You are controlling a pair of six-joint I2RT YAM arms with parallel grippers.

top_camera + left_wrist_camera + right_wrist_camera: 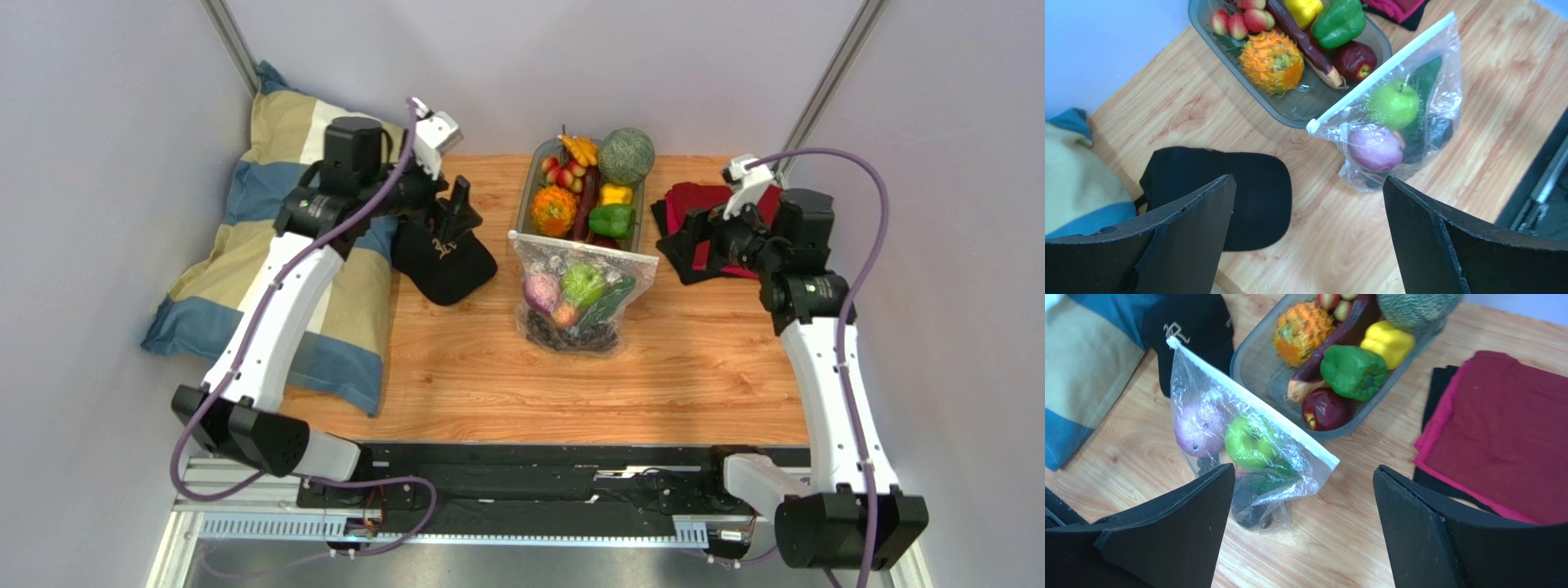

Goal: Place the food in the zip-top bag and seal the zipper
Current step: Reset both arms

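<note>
Left jaws, right jaws released, empty. Loaded zip-top bag (574, 294) likely floppy, slippery; suggest pinching zipper (584, 249), 12 o'clock edge.

Top camera: high at 6 o'clock, facing 12 o'clock. Wrist cameras: raised, angled down; both share zip-top bag (1443, 82), grey tray (1295, 111).

**Clearance beneath the two grippers**
Left gripper (1309, 184): bare table (1315, 245) between its jaws; black cap (1260, 184) under the left jaw, zip-top bag (1438, 98) ahead-right, grey tray (1296, 107) ahead. Right gripper (1303, 471): bare wood between jaws; bag beside the left jaw, folded cloths (1511, 416) beside the right.
</note>
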